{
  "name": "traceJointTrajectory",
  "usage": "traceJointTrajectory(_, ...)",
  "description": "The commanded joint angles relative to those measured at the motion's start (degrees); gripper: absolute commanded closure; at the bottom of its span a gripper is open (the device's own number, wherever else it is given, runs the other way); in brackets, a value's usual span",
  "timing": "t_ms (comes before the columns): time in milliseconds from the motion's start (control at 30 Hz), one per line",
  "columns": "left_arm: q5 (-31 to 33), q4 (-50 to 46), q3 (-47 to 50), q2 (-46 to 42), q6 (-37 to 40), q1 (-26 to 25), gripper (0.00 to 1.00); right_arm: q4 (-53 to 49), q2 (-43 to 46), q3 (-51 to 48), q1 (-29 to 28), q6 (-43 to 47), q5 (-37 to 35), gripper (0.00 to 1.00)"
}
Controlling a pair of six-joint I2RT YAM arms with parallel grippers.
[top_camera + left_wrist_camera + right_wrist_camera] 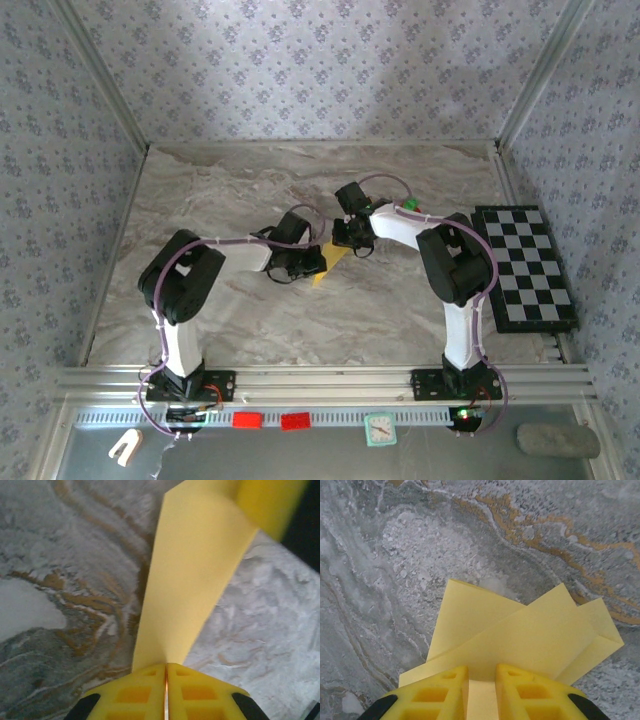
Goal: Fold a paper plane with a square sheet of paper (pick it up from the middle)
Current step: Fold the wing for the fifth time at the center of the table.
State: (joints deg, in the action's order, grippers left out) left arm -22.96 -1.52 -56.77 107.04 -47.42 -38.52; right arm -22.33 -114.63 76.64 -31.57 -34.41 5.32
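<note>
- Left fingers are clenching the thin, floppy yellow sheet at its narrow end.
- Right fingers are standing slightly apart, seemingly pressing it down; the creased edges are offering the firmest hold.

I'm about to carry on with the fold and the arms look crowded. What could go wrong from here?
1. The left gripper is shut on one edge of the partly folded yellow paper sheet. A hard pull could tear it or crease it off-line.
2. The right gripper has its jaws slightly apart at the layered flaps, so the folds may slip or spring open.
3. In the top view, both grippers work very close together over the marbled table and might collide.
</note>
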Motion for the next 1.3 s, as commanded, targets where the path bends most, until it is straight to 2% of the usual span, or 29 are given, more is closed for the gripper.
traceJointTrajectory(0, 0.5, -2.3, -0.2, 0.9, 0.4, 0.3, 0.91, -2.8, 3.5, 0.2, 0.1, 1.9, -0.2, 0.75)
traceJointTrajectory(133, 0.5, -2.5, 0.3, 1.0, 0.3, 0.3, 0.92, -5.4, 6.3, 0.3, -0.1, 2.9, -4.5, 0.68)
traceJointTrajectory(233, 0.6, -2.4, 0.5, 1.1, 0.2, 0.3, 0.92, -7.9, 7.3, -0.1, -0.2, 1.7, -9.6, 0.56)
traceJointTrajectory(333, 0.5, -2.3, 0.6, 1.3, 0.2, 0.3, 0.92, -8.8, 6.7, 0.0, -0.3, 1.7, -11.4, 0.47)
traceJointTrajectory(400, 0.5, -2.3, 0.6, 1.3, 0.1, 0.3, 0.92, -9.6, 5.9, 0.7, -0.3, 1.9, -11.7, 0.45)
traceJointTrajectory(767, 0.6, -2.3, 0.6, 1.1, -0.1, 0.3, 0.92, -11.8, 0.9, 4.4, 0.5, 2.7, -9.0, 0.46)
traceJointTrajectory(1267, -0.2, -2.2, 0.6, 0.0, 0.1, 0.3, 0.91, -11.8, -2.9, 6.3, 1.6, 3.1, -7.3, 0.57)
